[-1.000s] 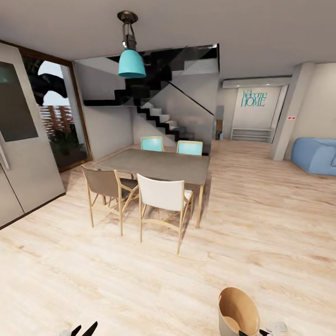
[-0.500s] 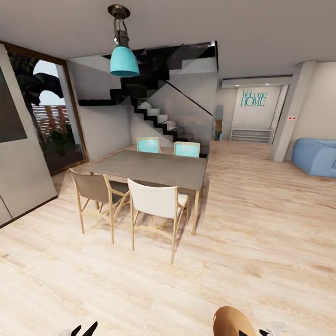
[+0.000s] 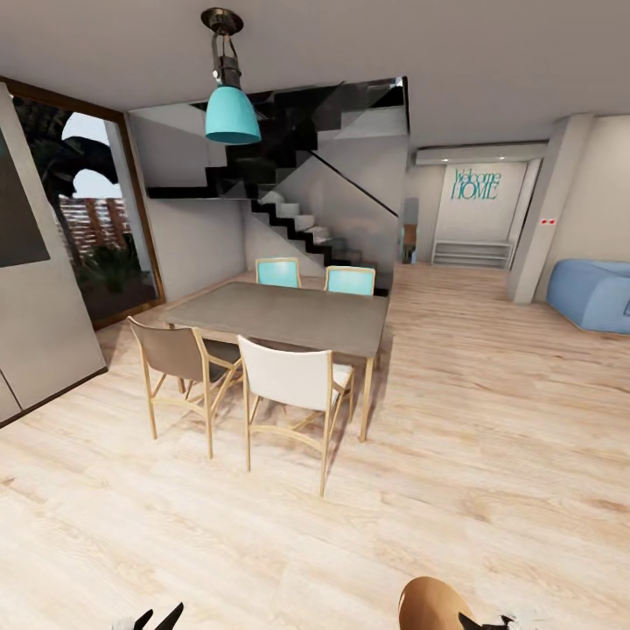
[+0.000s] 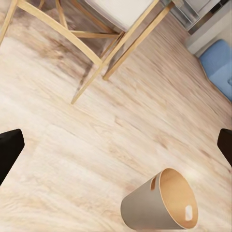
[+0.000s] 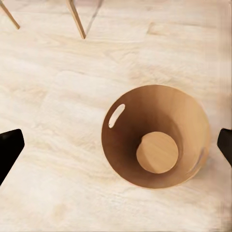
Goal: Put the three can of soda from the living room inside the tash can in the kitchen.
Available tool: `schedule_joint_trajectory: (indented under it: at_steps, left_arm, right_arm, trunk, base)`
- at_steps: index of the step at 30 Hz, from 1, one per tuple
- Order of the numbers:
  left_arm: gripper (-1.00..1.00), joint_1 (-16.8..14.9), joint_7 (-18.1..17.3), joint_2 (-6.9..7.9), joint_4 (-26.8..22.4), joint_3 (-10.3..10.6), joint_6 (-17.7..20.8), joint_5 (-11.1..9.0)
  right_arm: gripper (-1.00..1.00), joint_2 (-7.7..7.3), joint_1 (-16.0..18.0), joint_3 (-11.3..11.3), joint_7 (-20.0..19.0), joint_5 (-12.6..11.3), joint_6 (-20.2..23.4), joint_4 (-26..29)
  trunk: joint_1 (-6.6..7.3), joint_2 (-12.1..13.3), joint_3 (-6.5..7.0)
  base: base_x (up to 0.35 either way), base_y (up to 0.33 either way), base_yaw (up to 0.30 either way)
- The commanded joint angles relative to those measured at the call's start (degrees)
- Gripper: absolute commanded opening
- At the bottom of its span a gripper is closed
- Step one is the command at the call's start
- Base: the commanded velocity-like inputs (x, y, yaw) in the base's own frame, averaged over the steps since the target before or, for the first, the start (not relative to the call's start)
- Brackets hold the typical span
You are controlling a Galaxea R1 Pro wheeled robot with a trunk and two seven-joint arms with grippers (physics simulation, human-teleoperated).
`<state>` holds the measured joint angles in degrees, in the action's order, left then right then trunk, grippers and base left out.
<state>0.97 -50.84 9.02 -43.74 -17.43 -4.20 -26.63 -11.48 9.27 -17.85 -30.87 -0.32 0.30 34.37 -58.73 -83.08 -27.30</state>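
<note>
The scene is an open-plan dining area with a pale wood floor (image 3: 490,420). A grey dining table (image 3: 289,315) stands mid-room with four chairs, under a turquoise pendant lamp (image 3: 232,118). A black staircase (image 3: 297,219) rises behind it. Part of a blue sofa (image 3: 599,293) shows at the right, toward the living room.

The trash can (image 5: 157,137) stands upright on the floor directly below the right tool (image 5: 116,147). Its brown interior is empty; no soda cans are inside. In the head view its rim (image 3: 437,605) shows at the lower edge, just beside the right tool (image 3: 490,623).

Right tool: fingers spread wide, nothing between them. Left tool (image 4: 116,145): fingers likewise spread, empty, over bare floor, with the can near it.

Task status, judged from the pictures: no soda can is visible or held. All three cans remain to be collected and dropped in. The trash can is in the kitchen here.
</note>
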Motion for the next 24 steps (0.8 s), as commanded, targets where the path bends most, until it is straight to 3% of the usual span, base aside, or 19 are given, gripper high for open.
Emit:
schedule_joint_trajectory:
  at_steps: [1,4,7,8,9,11,12,18,24]
  left_arm:
    - [1.0,0.0,-0.1,0.01,0.0,0.0,0.0,0.1]
    - [1.0,0.0,-1.3,0.02,-0.1,0.1,0.0,0.7]
    - [1.0,0.0,-5.0,0.08,-0.1,0.1,0.0,2.7]
    - [1.0,0.0,-10.3,0.26,-0.1,0.0,0.0,5.4]
    - [1.0,0.0,-13.5,0.35,-0.1,-0.2,0.1,6.8]
    - [1.0,0.0,-17.6,0.58,-0.1,-0.4,0.1,8.7]
    - [1.0,0.0,-18.1,0.61,-0.1,-0.4,0.1,8.9]
    - [1.0,0.0,-19.4,0.72,-0.1,-0.5,0.1,9.5]
    - [1.0,0.0,-19.5,0.73,0.0,-0.5,0.1,9.6]
  right_arm:
    - [1.0,0.03,0.2,0.0,2.9,0.0,0.0,0.0]
    - [1.0,0.24,1.3,0.2,12.3,0.0,0.2,-0.2]
    - [1.0,0.36,2.8,0.3,19.8,0.0,0.3,-1.4]
    - [1.0,0.43,5.4,0.4,23.7,0.0,0.3,-4.5]
    - [1.0,0.42,7.4,0.4,25.2,0.0,0.2,-7.6]
    - [1.0,0.46,10.5,0.5,27.0,0.4,-0.2,-13.5]
    - [1.0,0.46,10.8,0.5,27.1,0.5,-0.2,-14.1]
    - [1.0,0.49,11.9,0.5,27.6,1.4,-0.4,-16.1]
    - [1.0,0.51,12.1,0.5,27.5,1.5,-0.5,-16.4]
  trunk:
    - [0.0,0.0,0.0]
    - [0.0,0.0,0.0]
    - [0.0,0.0,0.0]
    - [0.0,0.0,0.0]
    - [0.0,0.0,0.0]
    - [0.0,0.0,0.0]
    - [0.0,0.0,0.0]
    - [0.0,0.0,0.0]
    - [0.0,0.0,0.0]
  base:
    - [0.0,0.0,0.0]
    - [0.0,0.0,0.0]
    - [0.0,0.0,0.0]
    - [0.0,0.0,0.0]
    - [0.0,0.0,0.0]
    - [0.0,0.0,0.0]
    - [0.0,0.0,0.0]
    - [0.046,0.0,0.0]
    - [0.227,0.0,0.0]
